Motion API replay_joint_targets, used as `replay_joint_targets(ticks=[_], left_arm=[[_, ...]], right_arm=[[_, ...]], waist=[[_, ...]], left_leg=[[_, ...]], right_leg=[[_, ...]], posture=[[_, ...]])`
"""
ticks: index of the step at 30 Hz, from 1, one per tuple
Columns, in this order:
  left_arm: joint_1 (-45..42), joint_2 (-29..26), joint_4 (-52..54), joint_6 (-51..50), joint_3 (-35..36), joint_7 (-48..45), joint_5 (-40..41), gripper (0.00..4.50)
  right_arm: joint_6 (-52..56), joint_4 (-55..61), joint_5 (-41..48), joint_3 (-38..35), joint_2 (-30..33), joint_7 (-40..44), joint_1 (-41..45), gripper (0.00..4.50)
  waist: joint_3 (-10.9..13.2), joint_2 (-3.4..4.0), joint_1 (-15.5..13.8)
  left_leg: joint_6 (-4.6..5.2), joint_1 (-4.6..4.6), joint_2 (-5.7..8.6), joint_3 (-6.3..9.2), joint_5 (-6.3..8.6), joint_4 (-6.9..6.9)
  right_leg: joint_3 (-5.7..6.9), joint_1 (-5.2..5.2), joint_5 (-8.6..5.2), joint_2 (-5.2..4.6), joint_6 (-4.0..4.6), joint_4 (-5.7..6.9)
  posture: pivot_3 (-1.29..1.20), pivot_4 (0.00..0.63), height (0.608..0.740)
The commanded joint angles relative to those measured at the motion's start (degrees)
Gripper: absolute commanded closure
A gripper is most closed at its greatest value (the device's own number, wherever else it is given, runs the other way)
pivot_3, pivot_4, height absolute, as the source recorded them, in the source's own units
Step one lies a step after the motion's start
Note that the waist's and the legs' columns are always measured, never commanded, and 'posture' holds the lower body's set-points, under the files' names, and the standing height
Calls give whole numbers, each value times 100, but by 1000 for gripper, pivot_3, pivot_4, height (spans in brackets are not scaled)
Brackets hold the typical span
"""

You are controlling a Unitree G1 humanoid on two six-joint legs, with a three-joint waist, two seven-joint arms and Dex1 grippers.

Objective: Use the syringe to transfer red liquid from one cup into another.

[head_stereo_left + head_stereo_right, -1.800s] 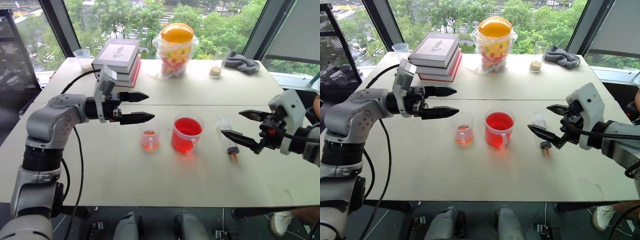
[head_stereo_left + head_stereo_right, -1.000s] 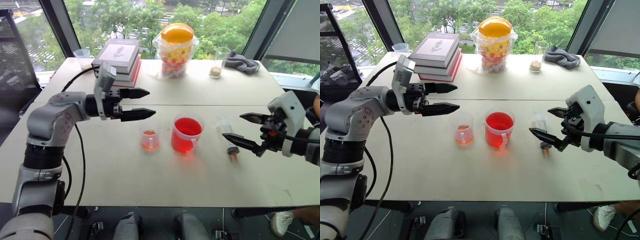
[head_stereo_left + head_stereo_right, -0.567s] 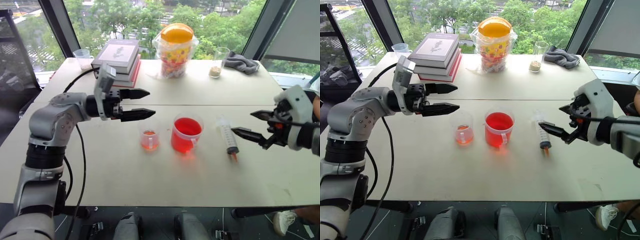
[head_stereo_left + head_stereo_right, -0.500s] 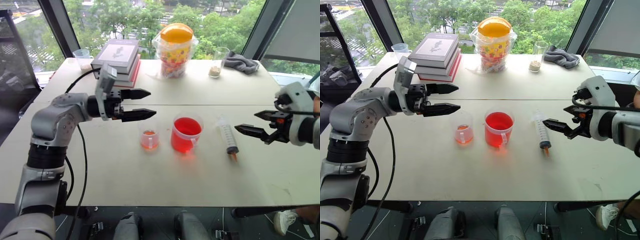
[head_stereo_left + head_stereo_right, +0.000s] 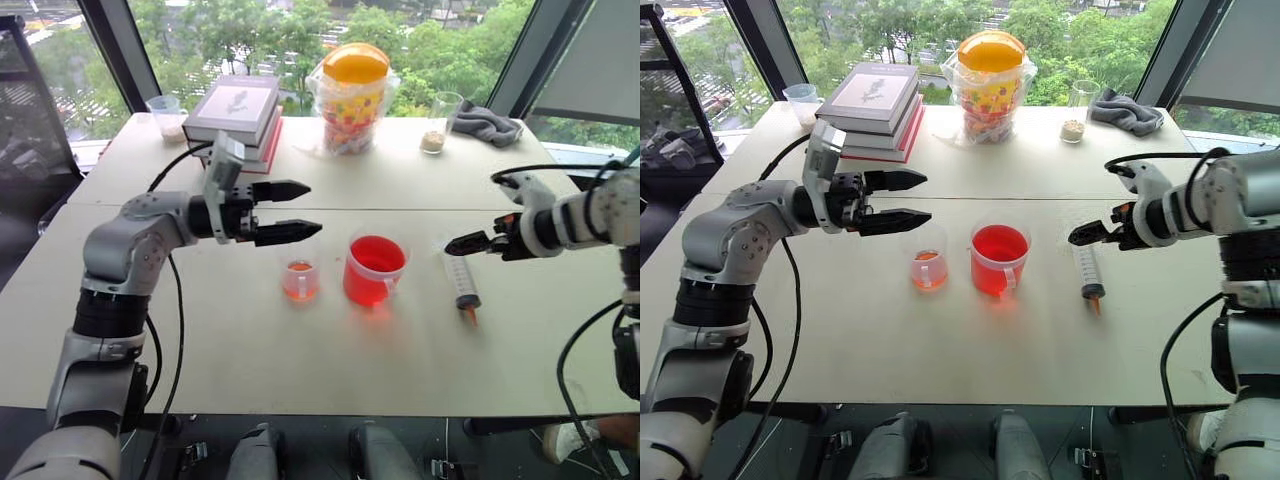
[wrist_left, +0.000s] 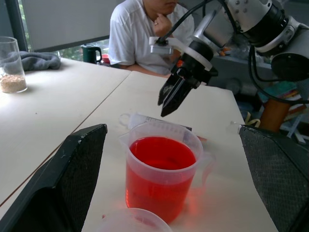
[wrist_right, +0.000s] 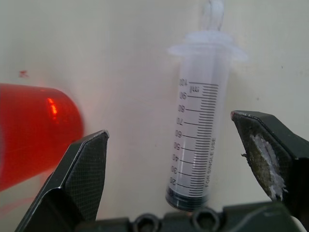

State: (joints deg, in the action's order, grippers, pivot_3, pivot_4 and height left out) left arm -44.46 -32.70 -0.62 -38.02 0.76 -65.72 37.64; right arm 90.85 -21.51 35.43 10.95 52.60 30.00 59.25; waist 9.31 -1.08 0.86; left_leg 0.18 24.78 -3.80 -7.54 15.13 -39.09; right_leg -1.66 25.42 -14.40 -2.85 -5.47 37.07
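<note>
The syringe (image 5: 462, 281) lies flat on the table, right of the handled cup (image 5: 375, 270), which is well filled with red liquid (image 6: 161, 153). Left of that cup stands the small cup (image 5: 299, 280) with a little orange-red liquid at its bottom. My right gripper (image 5: 452, 243) hangs open well above the syringe's plunger end, pointing down and left. In the right wrist view the syringe barrel (image 7: 199, 140) lies between the spread fingers (image 7: 82, 179), untouched. My left gripper (image 5: 314, 208) is open and level, above and behind the small cup, holding nothing.
At the table's far side stand a stack of books (image 5: 235, 110), a candy jar with an orange lid (image 5: 352, 95), a glass with brown grains (image 5: 435, 125), a grey cloth (image 5: 485, 125) and a clear cup (image 5: 165, 115). A person (image 6: 145, 34) sits beyond the table's right end.
My right arm has swung forward over the table and its gripper has tipped downward, from right of the syringe to above its plunger end. The left gripper has stayed put.
</note>
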Motion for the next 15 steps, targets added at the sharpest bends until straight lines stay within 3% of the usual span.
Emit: replay_joint_targets(ticks=[1, 5, 13, 15], left_arm=[[76, -28, 326, 42, 157, 132, 61, 0], [272, -76, 579, 4, 220, 296, 89, 0], [427, -148, 860, -81, 304, 525, 195, 0], [464, -177, 908, -88, 315, 560, 192, 0]], right_arm=[[-394, -598, -484, 444, -214, 295, 348, 41], [-1025, -1302, -1156, 1101, -571, 583, 520, 41], [-1946, -2816, -2133, 1392, -1229, 1141, 890, 41], [-2098, -2992, -2369, 1501, -1335, 1326, 926, 545]], waist=[[0, 0, 7], [0, 1, 14], [0, 1, 23], [0, 1, 36]], left_leg=[[0, 1, 0, -1, 0, 0], [0, 4, 0, 1, 0, 0], [0, 3, 0, 1, 0, -7], [-1, 2, 0, 1, -1, -8]], right_leg=[[1, 1, 1, 0, -2, 0], [3, 4, 2, 2, -5, 1], [4, -2, 3, 3, -6, 3], [4, -3, 3, 3, -5, 4]], posture=[[0, 150, 740], [0, 150, 740], [0, 150, 740], [0, 150, 740]])
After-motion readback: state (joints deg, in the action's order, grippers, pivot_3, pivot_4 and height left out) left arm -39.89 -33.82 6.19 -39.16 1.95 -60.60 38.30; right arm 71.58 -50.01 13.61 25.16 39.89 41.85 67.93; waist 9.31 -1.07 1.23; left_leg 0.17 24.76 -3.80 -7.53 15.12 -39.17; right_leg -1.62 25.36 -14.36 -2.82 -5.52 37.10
